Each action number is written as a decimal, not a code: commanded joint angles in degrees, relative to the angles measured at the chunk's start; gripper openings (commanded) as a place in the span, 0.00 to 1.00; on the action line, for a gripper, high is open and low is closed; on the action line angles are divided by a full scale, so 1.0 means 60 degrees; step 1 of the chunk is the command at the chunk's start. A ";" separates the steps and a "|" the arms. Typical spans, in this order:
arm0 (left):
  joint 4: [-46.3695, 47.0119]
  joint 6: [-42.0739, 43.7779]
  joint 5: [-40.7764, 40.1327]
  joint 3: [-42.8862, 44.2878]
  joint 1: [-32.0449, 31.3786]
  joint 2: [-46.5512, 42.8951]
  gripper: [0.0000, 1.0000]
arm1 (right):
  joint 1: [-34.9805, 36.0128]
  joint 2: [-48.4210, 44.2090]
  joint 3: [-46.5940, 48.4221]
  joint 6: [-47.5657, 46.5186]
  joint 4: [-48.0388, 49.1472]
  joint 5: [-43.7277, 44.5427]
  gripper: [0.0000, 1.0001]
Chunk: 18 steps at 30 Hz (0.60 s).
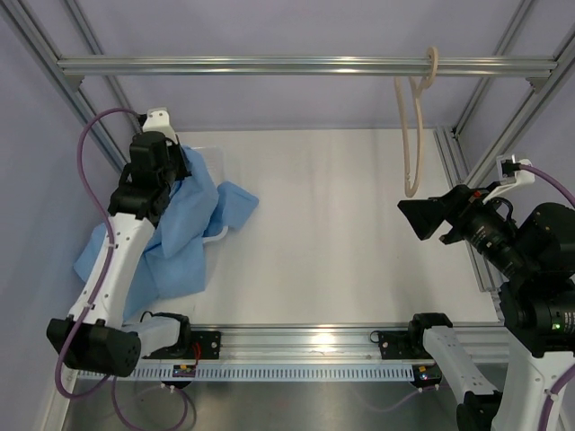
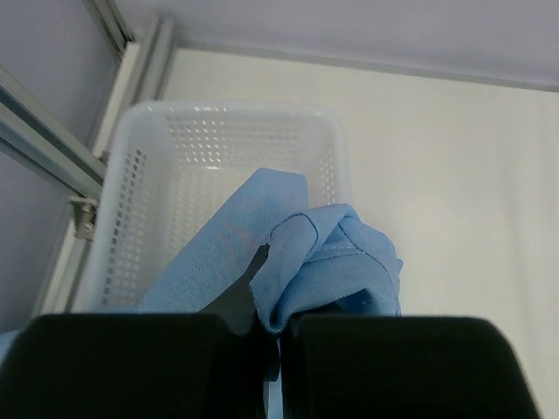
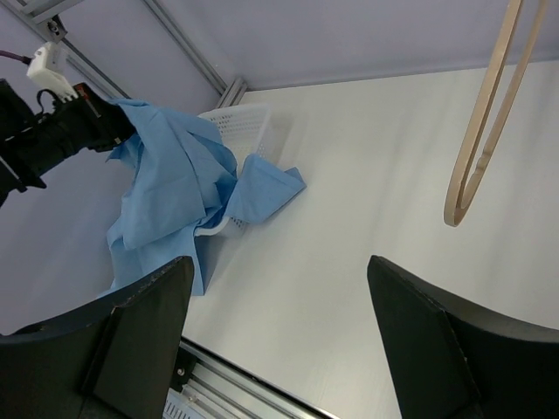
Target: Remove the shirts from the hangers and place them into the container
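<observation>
The light blue shirt (image 1: pixel 184 229) hangs from my left gripper (image 1: pixel 175 162) and drapes over the container's near end onto the table. In the left wrist view, my left gripper (image 2: pixel 278 349) is shut on a bunched fold of the shirt (image 2: pixel 323 253), above the white perforated container (image 2: pixel 227 140). The container (image 3: pixel 249 122) is largely covered by the shirt (image 3: pixel 175 188) in the right wrist view. The bare cream hanger (image 1: pixel 413 135) hangs from the top bar. My right gripper (image 1: pixel 422 220) stands open and empty just below the hanger (image 3: pixel 480 131), with table between its fingers (image 3: pixel 144 336).
An aluminium frame bar (image 1: pixel 305 65) crosses the back at the top. Frame posts run down the left side (image 2: pixel 52 148) and right side (image 1: pixel 467 180). A slotted rail (image 1: pixel 296 346) lines the near edge of the white table (image 1: pixel 332 233).
</observation>
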 commanded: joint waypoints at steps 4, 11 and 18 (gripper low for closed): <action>0.0565 -0.1539 0.0671 -0.0286 0.0681 0.1457 0.00 | -0.0037 -0.0088 0.0078 -0.0233 0.0199 -0.0213 0.90; 0.0722 -0.2373 0.1431 -0.0400 0.1926 0.2528 0.00 | -0.0023 -0.0132 -0.0083 -0.0277 0.0242 -0.0257 0.90; 0.1118 -0.2564 0.1842 -0.0914 0.2132 0.1580 0.00 | -0.0023 -0.0103 -0.0346 -0.0233 0.0462 -0.0563 0.90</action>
